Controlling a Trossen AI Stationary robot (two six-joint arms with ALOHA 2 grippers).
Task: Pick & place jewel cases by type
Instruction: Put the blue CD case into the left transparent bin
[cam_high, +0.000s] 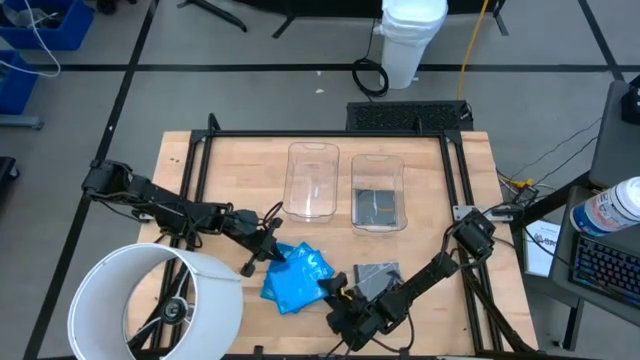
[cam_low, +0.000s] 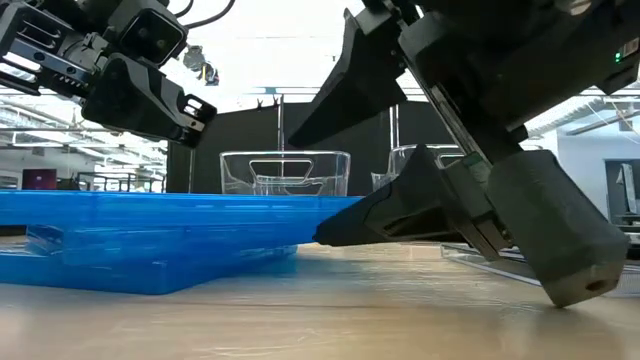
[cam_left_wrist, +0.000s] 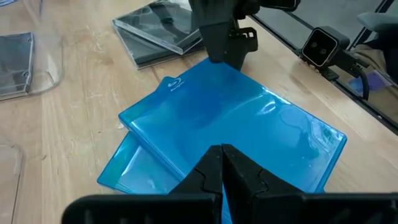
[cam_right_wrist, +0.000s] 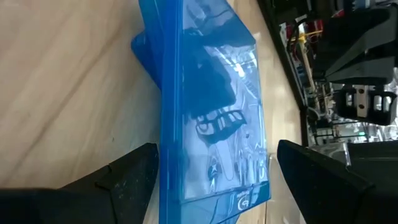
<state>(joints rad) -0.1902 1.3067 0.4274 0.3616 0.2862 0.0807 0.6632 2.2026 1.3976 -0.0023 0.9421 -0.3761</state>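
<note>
Progress: one grey jewel case (cam_high: 378, 207) seen in right bin (cam_high: 378, 160) at 12 o'clock; left bin (cam_high: 312, 160) holds none.

Blue jewel cases (cam_high: 295, 278) and grey stack (cam_high: 378, 277) remain on worktop (cam_high: 180, 170) at 6 o'clock.

Right end effector (cam_high: 335, 297) spread wide, top blue case straddled, not yet gripped. Left end effector (cam_high: 272, 253) clenched, nothing held, at stack's 10 o'clock.

Looks like a robotics lab or workshop. Wooden table (cam_high: 470, 160) inside a black metal frame (cam_high: 330, 133), on grey floor marked with black tape. Blue crates (cam_high: 35, 40) at ten o'clock, white bin (cam_high: 410, 40) at twelve, keyboard (cam_high: 605, 268) at three.
</note>
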